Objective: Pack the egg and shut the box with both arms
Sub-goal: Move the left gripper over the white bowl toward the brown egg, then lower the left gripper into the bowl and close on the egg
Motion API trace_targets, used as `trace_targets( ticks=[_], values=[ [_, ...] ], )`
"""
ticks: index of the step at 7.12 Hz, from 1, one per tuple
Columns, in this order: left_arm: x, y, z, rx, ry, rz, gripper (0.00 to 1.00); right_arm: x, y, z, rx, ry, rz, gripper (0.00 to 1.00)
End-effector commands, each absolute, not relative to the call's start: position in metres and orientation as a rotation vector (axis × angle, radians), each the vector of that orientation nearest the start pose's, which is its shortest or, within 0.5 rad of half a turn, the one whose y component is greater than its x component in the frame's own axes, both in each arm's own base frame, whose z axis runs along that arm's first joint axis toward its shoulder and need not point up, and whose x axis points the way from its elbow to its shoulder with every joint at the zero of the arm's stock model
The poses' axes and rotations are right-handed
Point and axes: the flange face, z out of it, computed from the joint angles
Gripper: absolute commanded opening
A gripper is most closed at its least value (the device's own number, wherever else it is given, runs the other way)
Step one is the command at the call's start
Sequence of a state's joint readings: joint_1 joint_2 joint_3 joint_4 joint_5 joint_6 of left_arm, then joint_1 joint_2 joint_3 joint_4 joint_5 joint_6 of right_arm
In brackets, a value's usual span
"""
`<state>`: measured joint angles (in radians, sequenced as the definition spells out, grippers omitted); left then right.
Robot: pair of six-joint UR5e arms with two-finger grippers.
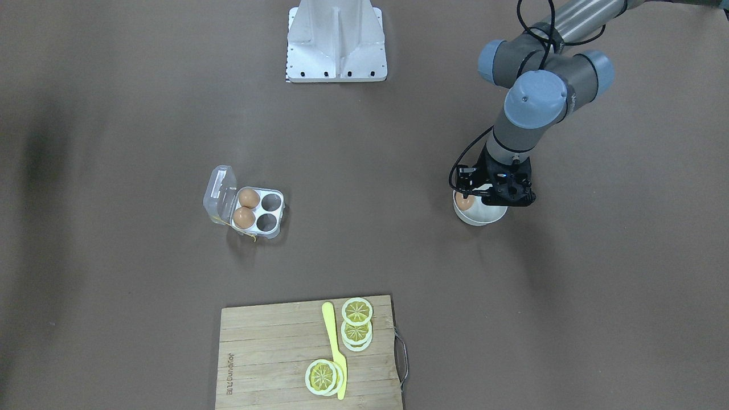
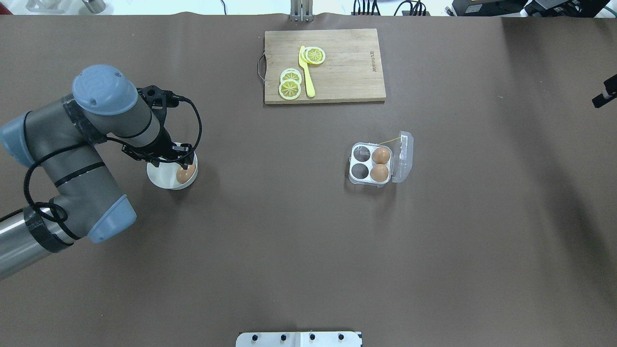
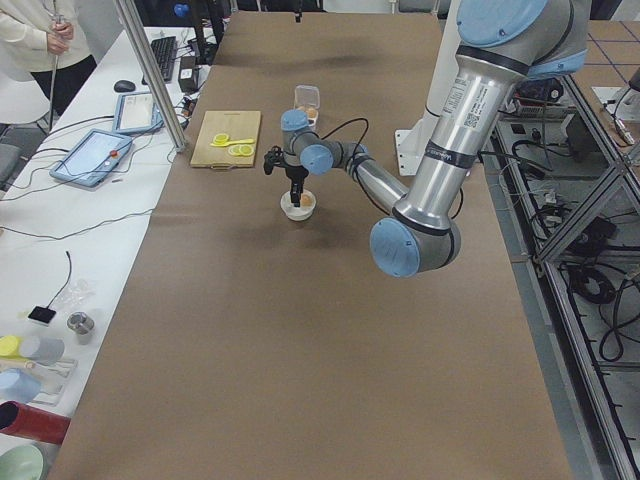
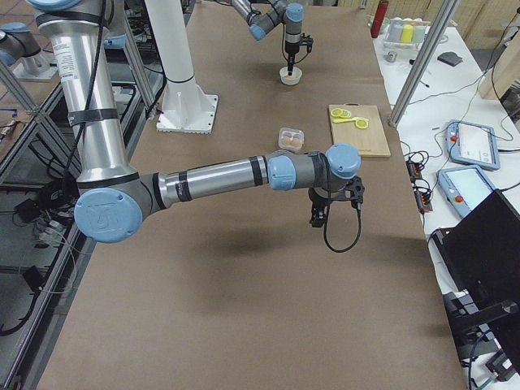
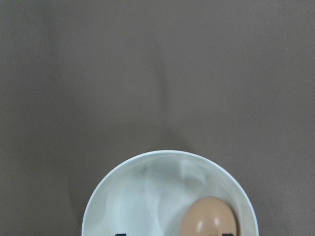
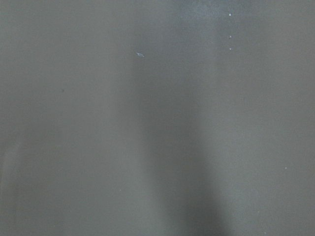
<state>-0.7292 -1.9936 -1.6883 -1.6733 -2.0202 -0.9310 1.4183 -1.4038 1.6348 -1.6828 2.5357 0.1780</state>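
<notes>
egg: loose in the white bowl, against the wall on the box side; not picked up.
left end effector: low over the bowl, just beside the egg. Wrist view shows two dark tips spread wide at its bottom edge, nothing between them, so I read it as open and empty.
box: well apart from the bowl across the desk. Lid swung back, yellow string at the hinge side.
cells: two brown eggs fill the lid-side pair; two empty cells on the bowl side.
progress: early. Grasp, carry, place and lid closing are all left.
right end effector: hangs over bare desk, away from the box; can't tell whether it is spread or closed.
around: cutting board with lemon slices and a yellow knife; white stand.
obstructions: none seen between bowl and box. The bowl wall beside the egg looks like the tight spot.
</notes>
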Motion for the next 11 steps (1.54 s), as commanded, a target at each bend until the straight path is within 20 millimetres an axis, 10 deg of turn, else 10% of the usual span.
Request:
trace_targets(
  ticks=[1,11],
  values=[
    [0.422,-0.497,0.357,0.066,0.767,0.059,0.72,-0.034,-0.559,0.538,-0.054,-0.968,-0.032,1.00],
    [0.439,-0.499,0.367,0.060,0.774,0.069,0.72,-0.034,-0.559,0.531,-0.050,-0.969,-0.021,1.00]
  ],
)
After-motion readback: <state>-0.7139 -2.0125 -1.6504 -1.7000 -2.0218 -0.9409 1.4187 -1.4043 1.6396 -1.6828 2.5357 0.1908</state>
